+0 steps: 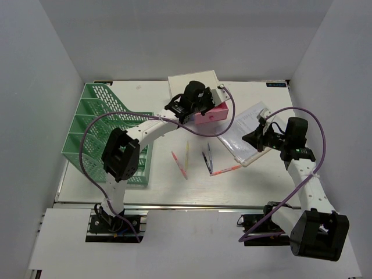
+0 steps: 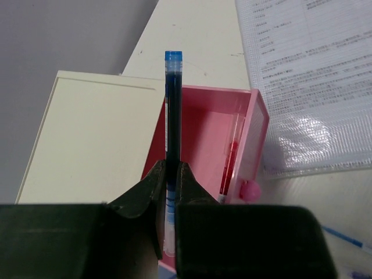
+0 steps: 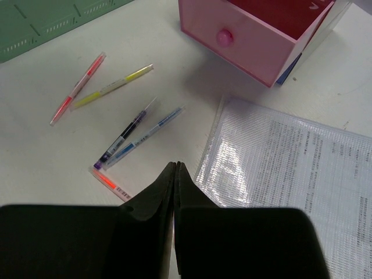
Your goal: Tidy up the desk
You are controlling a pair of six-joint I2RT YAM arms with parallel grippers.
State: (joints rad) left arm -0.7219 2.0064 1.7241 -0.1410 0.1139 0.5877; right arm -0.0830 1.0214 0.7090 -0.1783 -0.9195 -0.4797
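The left gripper is clamped on a slim blue pen. The pen sticks straight out from between the fingers, directly above the pink plastic drawer, which is pulled open. A red pen lies inside that drawer along the wall nearest its round pink knob. The drawer comes out of a small white box, which sits at the far side of it.

The right gripper has its fingers pressed together, and nothing shows between them. It hangs to the right of the drawer, above a clear plastic sleeve holding a printed sheet. The sleeve lies to the right of the drawer.

Five loose pens lie in front of the drawer:
- a pink-orange highlighter
- a yellow highlighter
- a dark purple pen, just beside the next one
- a pale blue pen
- an orange marker, nearest the arms

A green mesh file rack stands well to the left of the drawer. The off-white desk lies under all of this, with grey walls around it and a metal rail on its front edge.
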